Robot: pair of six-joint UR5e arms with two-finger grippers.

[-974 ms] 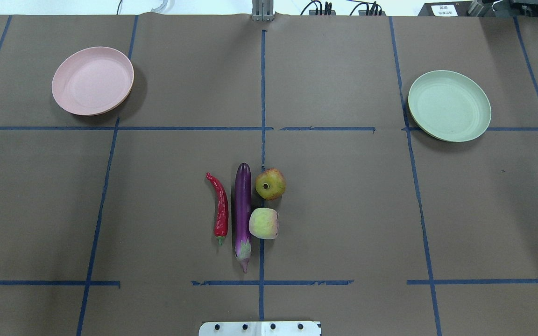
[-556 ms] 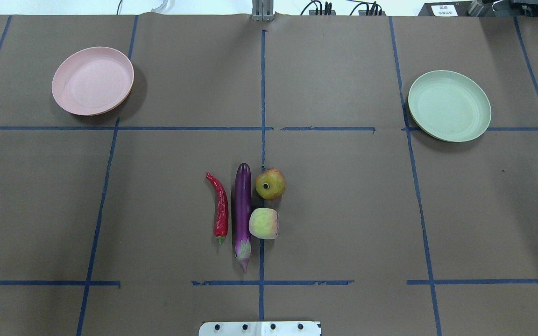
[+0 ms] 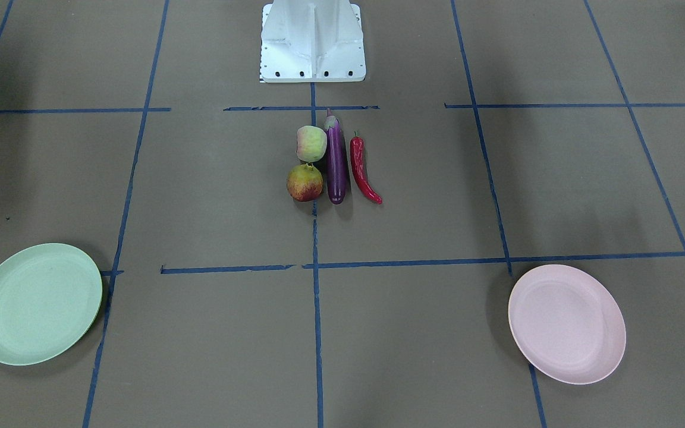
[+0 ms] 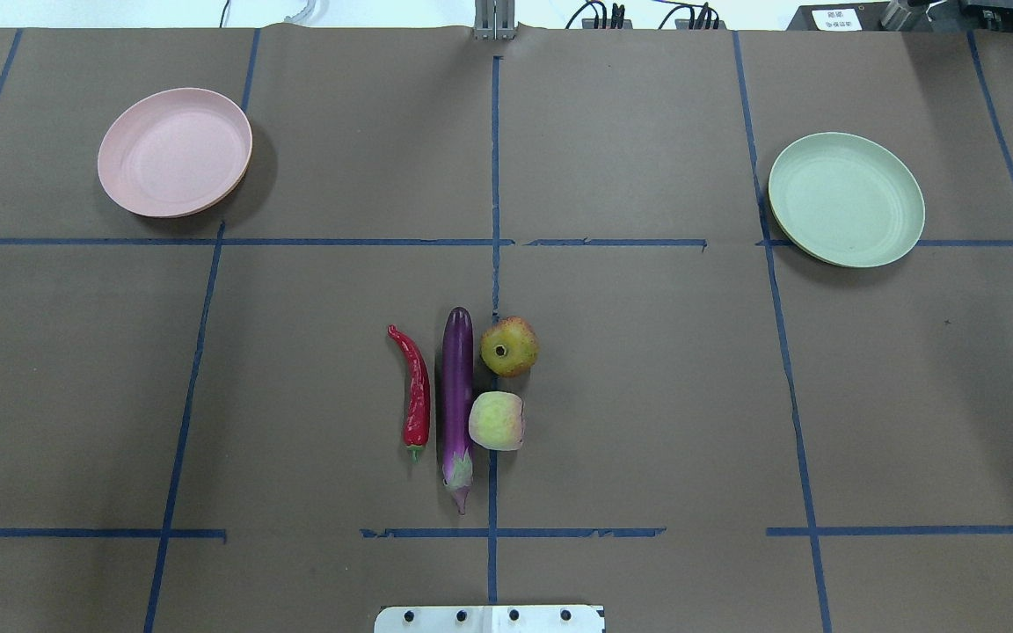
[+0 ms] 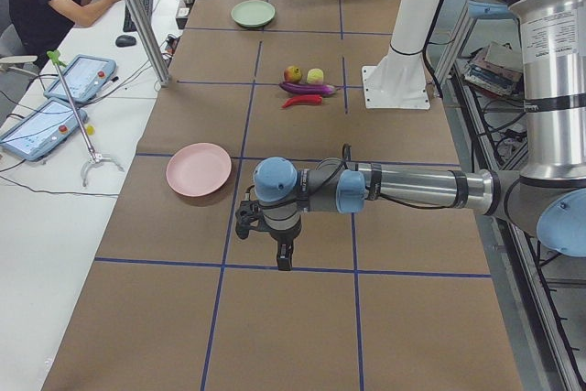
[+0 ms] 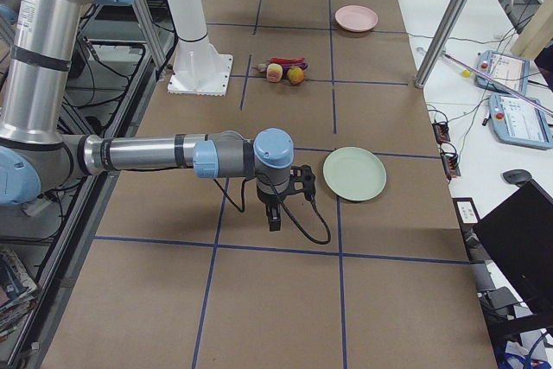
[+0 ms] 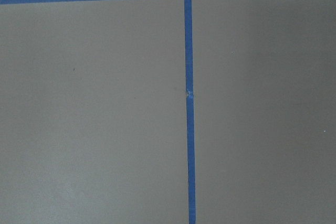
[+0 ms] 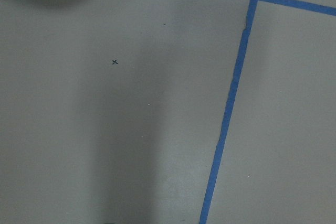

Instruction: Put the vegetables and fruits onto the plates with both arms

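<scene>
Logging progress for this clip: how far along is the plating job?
Nothing done: pink plate and green plate are bare. Nothing in hand: left gripper and right gripper hang far from the produce. Still to move: eggplant, chili, red-yellow fruit and pale green fruit, all clustered mid-table.

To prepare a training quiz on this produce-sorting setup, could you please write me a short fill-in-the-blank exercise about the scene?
1. The chili pepper lies on the side of the eggplant that faces the ____ plate.
2. The red-yellow fruit lies ____ from the robot's base than the pale green fruit.
3. The pink plate and the green plate are both ____.
Missing words: pink; farther; empty.
</scene>
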